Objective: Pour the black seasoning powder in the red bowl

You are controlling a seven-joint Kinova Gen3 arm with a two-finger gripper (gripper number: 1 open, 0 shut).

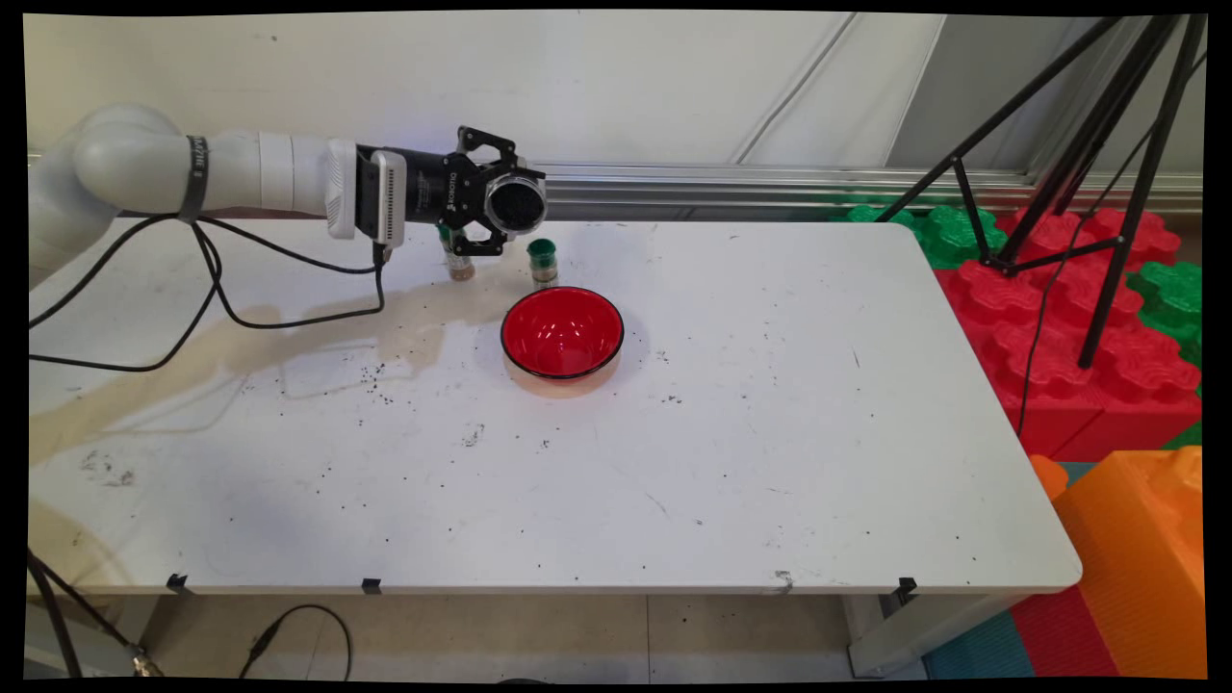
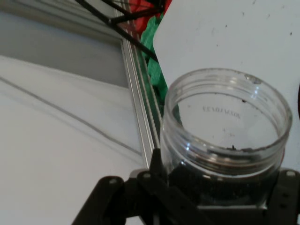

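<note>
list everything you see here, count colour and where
clear plastic jar: 1, transparent with dark contents, open mouth, tipped sideways in the hand above the table's far side
red bowl with black rim: 1, red, middle of the table, upright
green-capped spice bottle: 1, green lid, just behind the bowl
second small bottle: 1, brownish contents, under the hand, partly hidden
white table: 1, white, scattered with dark specks
black tripod: 1, black, right of the table
foam blocks: several, red, green, orange, right side floor
hand: 1, black, shut on the jar
</note>
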